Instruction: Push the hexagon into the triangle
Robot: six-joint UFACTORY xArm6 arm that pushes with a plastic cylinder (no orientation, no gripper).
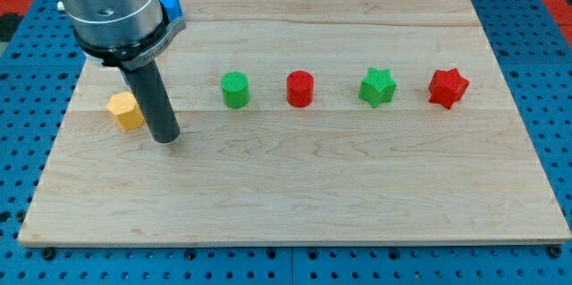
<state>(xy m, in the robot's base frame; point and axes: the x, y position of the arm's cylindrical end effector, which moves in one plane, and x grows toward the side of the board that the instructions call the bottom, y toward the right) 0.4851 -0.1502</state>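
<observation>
A yellow hexagon block point(125, 110) lies at the view's left on the wooden board point(304, 187). My tip point(165, 138) rests on the board just right of the hexagon and slightly below it, close to it but apart. A blue block point(171, 4) shows at the view's top left, partly hidden behind the arm's grey body point(103, 4); its shape cannot be made out.
In a row across the middle stand a green cylinder point(236, 89), a red cylinder point(301, 88), a green star point(377, 87) and a red star point(448, 88). The board lies on a blue perforated base point(545, 44).
</observation>
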